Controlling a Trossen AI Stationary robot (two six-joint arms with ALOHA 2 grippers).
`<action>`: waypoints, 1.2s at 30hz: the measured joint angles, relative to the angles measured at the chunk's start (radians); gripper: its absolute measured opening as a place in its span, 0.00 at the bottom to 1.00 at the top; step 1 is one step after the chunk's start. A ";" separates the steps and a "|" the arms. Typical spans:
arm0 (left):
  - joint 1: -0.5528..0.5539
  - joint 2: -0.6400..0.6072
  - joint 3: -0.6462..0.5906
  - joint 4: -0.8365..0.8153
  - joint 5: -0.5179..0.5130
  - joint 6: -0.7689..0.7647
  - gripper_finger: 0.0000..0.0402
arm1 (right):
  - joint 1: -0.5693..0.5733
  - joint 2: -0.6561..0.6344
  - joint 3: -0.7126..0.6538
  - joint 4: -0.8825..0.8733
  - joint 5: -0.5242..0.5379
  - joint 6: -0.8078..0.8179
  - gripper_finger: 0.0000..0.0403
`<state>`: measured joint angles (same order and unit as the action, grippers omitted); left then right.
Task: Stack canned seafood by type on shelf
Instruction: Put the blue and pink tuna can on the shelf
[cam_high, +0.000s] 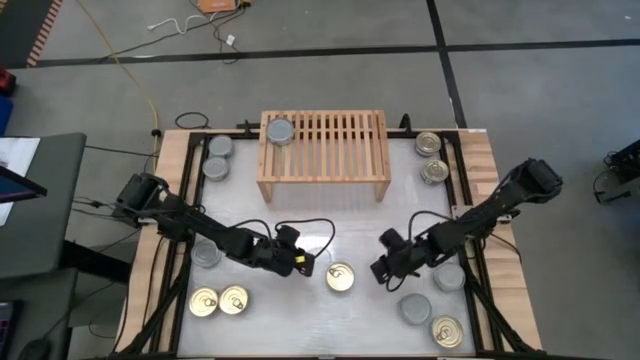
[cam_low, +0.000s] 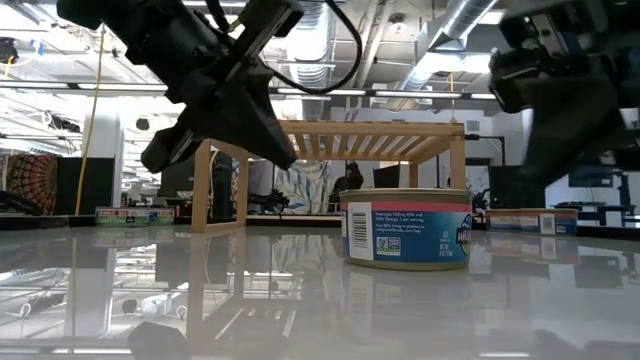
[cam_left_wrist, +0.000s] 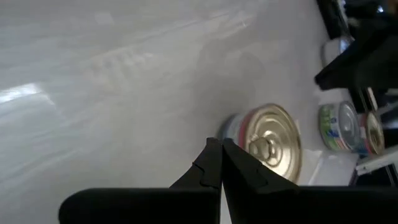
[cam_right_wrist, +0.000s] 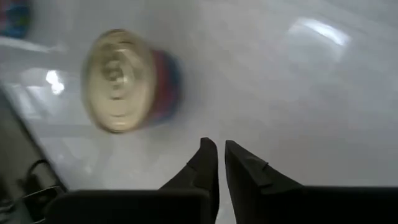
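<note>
A gold-topped can (cam_high: 340, 277) stands upright on the white table near its middle, and also shows in the low view (cam_low: 407, 228). My left gripper (cam_high: 306, 263) hovers shut just to its left, the can (cam_left_wrist: 270, 143) lying a little past the fingertips. My right gripper (cam_high: 381, 268) hangs shut to the can's right, with the can (cam_right_wrist: 121, 81) ahead of it. The wooden shelf (cam_high: 323, 150) stands at the far middle. One silver-topped can (cam_high: 280, 131) rests on the left end of its slatted top.
Other cans stand on the table. Two silver ones (cam_high: 218, 157) are at the far left and two gold ones (cam_high: 431, 158) at the far right. A silver one (cam_high: 207, 253) and two gold ones (cam_high: 219, 300) are near left. Two silver (cam_high: 432, 293) and a gold one (cam_high: 447, 331) are near right.
</note>
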<state>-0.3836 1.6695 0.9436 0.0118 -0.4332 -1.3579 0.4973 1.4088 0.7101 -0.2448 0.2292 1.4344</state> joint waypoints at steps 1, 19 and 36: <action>0.002 0.000 0.000 0.009 0.019 0.016 0.00 | 0.000 0.016 0.000 0.033 0.007 0.000 0.17; 0.002 0.001 0.000 0.107 0.026 -0.043 0.36 | 0.004 0.085 0.000 0.190 0.062 -0.079 0.44; -0.100 0.001 0.000 0.112 -0.154 -0.177 0.37 | -0.029 0.199 -0.001 0.351 0.045 -0.100 0.41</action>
<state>-0.4833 1.6707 0.9436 0.1242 -0.5874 -1.5345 0.4683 1.6082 0.7094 0.1060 0.2742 1.3342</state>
